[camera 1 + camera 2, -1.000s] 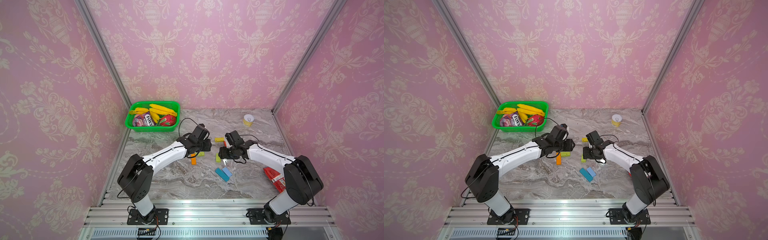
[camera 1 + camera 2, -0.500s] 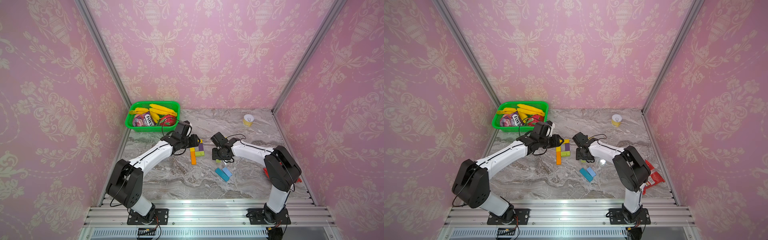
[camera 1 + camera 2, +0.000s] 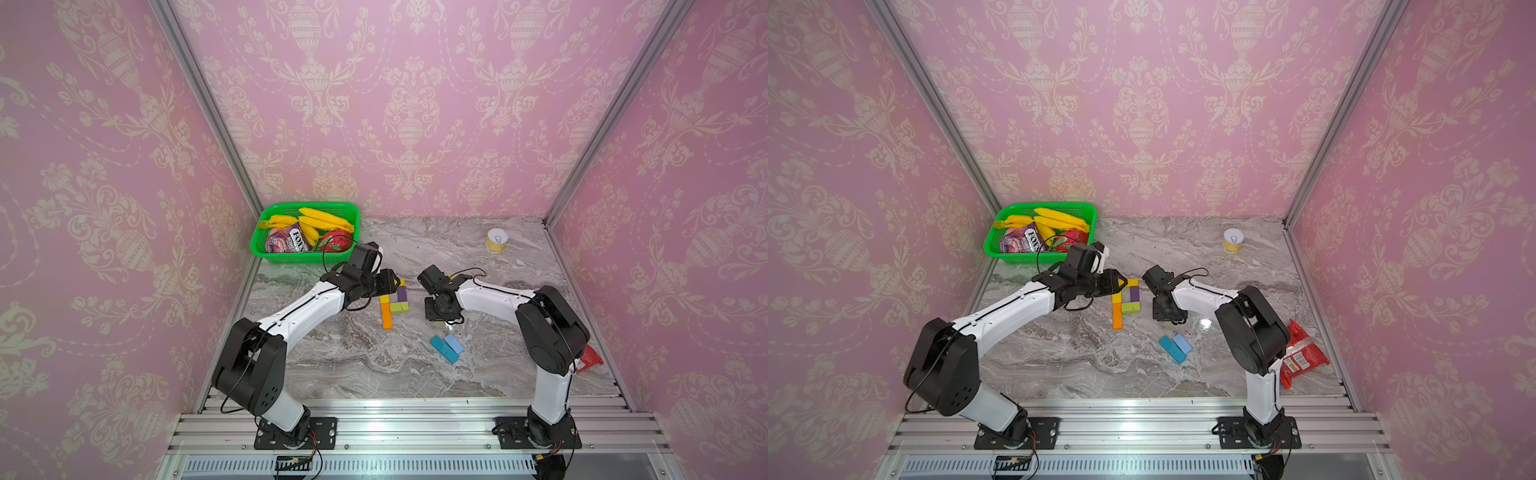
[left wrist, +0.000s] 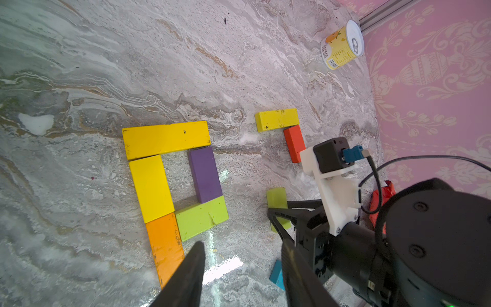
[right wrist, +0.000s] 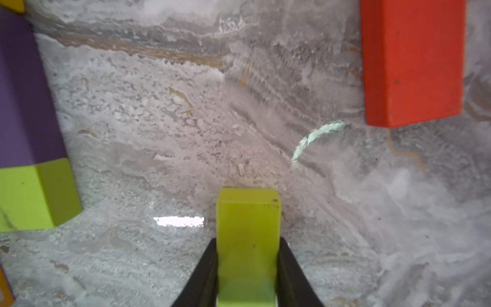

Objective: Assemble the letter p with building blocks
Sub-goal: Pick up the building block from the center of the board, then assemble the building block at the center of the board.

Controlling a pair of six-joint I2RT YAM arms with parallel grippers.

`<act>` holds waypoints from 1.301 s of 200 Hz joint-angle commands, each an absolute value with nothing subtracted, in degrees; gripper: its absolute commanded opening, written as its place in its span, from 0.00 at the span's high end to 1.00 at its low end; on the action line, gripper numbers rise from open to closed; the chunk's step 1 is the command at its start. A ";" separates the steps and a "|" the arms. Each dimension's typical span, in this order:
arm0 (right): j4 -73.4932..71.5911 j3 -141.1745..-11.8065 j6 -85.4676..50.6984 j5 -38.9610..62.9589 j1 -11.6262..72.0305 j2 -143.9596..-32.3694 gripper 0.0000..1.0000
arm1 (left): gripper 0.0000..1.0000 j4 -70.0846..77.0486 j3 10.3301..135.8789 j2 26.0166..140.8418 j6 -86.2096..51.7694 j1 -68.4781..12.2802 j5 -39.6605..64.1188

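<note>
Lying just beyond the left gripper's (image 4: 241, 244) open, empty jaws, a block letter p (image 4: 151, 186) looks complete: yellow top and side, purple, lime, orange stem. The right gripper (image 5: 247, 240) clamps a seemingly spare lime green block (image 5: 248, 212) between its jaws

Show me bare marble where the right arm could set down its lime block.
Widest free patch: front marble between the orange block, the teal block and the front rail. Also the back strip between the green basket and the can. Crowded: the gap between the purple block and the right gripper, shut on the lime block.
</note>
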State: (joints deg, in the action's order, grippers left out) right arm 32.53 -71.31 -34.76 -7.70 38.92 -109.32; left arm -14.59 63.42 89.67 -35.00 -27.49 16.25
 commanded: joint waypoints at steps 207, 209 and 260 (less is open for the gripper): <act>33.61 -81.24 -17.30 2.38 28.84 -112.83 0.72 | 0.51 -14.92 60.73 88.66 -35.28 -27.06 13.71; 33.54 -81.17 -17.40 2.37 28.92 -112.85 0.72 | 0.51 -14.91 60.78 88.63 -35.25 -27.07 13.71; 32.75 -80.78 -18.53 1.55 29.61 -114.55 0.71 | 0.50 -14.35 60.83 89.36 -35.35 -27.02 14.21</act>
State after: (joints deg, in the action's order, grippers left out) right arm 33.52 -81.82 -17.04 1.74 28.91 -112.90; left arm -14.37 61.58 89.67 -35.29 -27.49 14.70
